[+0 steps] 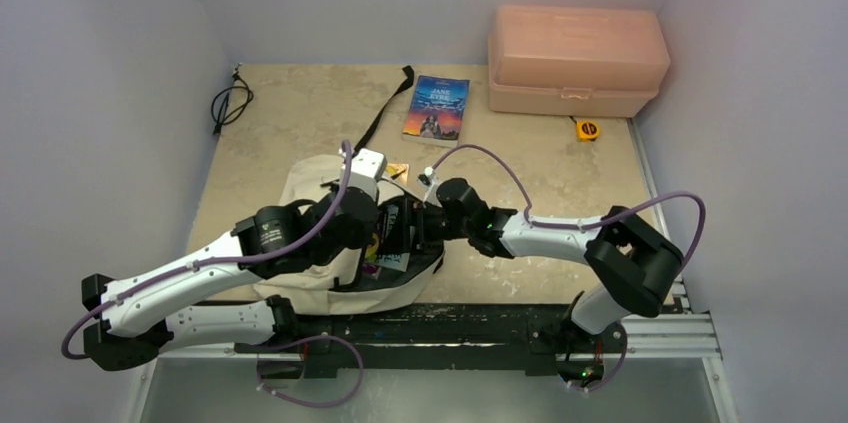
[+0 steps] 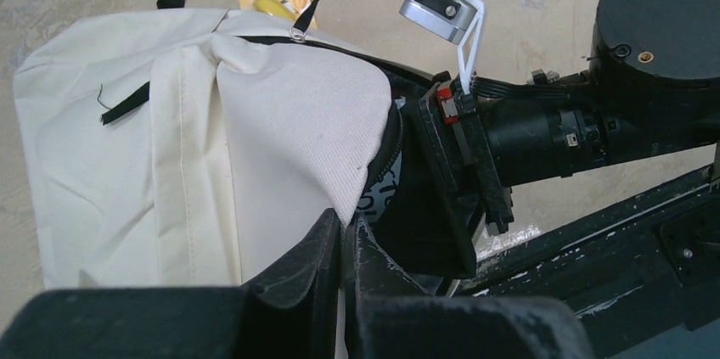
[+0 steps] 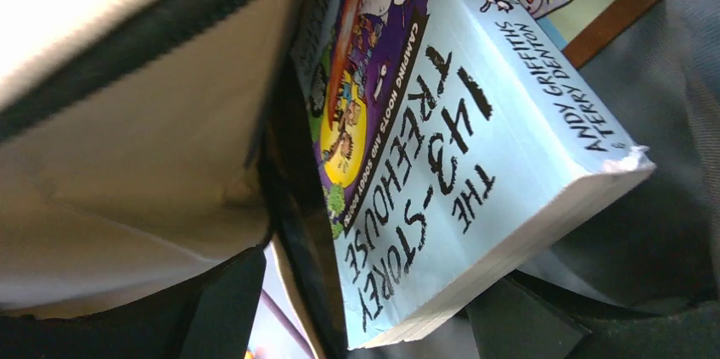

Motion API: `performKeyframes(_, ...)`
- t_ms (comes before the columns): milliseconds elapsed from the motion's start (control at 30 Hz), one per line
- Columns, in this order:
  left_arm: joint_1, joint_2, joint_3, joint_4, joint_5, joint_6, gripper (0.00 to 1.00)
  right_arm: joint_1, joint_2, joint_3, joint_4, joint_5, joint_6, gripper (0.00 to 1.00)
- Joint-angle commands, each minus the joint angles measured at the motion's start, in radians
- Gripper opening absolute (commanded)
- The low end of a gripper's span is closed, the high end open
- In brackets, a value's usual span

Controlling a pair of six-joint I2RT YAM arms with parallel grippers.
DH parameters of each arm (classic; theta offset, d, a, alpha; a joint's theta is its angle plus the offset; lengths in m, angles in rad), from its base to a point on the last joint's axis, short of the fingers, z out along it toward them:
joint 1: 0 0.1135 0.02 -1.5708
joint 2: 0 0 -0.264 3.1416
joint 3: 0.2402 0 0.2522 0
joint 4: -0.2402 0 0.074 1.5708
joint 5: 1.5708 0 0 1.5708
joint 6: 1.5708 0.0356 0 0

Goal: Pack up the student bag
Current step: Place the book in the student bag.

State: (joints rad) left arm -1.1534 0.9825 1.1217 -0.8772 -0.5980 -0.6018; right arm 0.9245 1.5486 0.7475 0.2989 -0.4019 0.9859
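Note:
The cream student bag (image 1: 305,193) lies at the near middle of the table, its mouth facing right. My left gripper (image 1: 378,223) is shut on the edge of the bag's cream flap (image 2: 280,121) and holds it up; its fingertips (image 2: 346,227) are pressed together on the fabric. My right gripper (image 1: 415,228) reaches into the bag's mouth and its fingers are hidden in the left wrist view. In the right wrist view it (image 3: 369,321) is open wide inside the dark lining. A light-blue book, "The 143-Storey Treehouse" (image 3: 475,130), leans between its fingers. Other books stand beside it.
A "Jane Eyre" book (image 1: 437,106) lies at the back middle. A salmon-pink plastic box (image 1: 575,58) stands at the back right, a yellow tape measure (image 1: 587,129) before it. A black strap (image 1: 385,108) runs back from the bag. An orange card (image 1: 398,170) lies by the bag. A black cable (image 1: 230,103) lies far left.

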Motion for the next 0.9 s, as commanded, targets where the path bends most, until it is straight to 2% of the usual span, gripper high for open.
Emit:
performKeyframes(0, -0.002, -0.035, 0.010, 0.072, -0.011, -0.021, 0.00, 0.000, -0.060, -0.014, -0.119, 0.011, -0.120, 0.86)
performKeyframes(100, -0.003, -0.037, 0.004, 0.074, -0.009, -0.022, 0.00, 0.000, -0.072, -0.021, -0.157, 0.006, -0.149, 0.83)
performKeyframes(333, -0.003, -0.028, -0.007, 0.080, 0.019, -0.029, 0.00, 0.000, -0.139, -0.037, -0.233, 0.063, -0.165, 0.85)
performKeyframes(367, -0.003, -0.028, -0.010, 0.082, 0.024, -0.030, 0.00, 0.000, -0.155, -0.036, -0.246, 0.079, -0.168, 0.86)
performKeyframes(400, -0.002, -0.026, -0.014, 0.084, 0.029, -0.032, 0.00, -0.001, -0.174, -0.036, -0.254, 0.101, -0.151, 0.97)
performKeyframes(467, -0.002, -0.020, -0.016, 0.094, 0.048, -0.034, 0.00, 0.000, -0.208, -0.046, -0.252, 0.148, -0.127, 0.98)
performKeyframes(533, -0.002, -0.012, -0.020, 0.109, 0.072, -0.036, 0.00, 0.000, -0.216, -0.050, -0.243, 0.197, -0.098, 0.89)
performKeyframes(600, -0.003, -0.004, -0.024, 0.131, 0.100, -0.039, 0.00, 0.000, -0.187, -0.043, -0.221, 0.220, -0.079, 0.75)
performKeyframes(800, -0.003, 0.027, -0.015, 0.164, 0.148, -0.047, 0.00, 0.046, -0.055, 0.035, -0.054, 0.146, -0.045, 0.38)
performKeyframes(867, -0.003, 0.030, -0.016, 0.163, 0.149, -0.049, 0.00, 0.065, -0.016, 0.073, -0.014, 0.128, -0.030, 0.31)
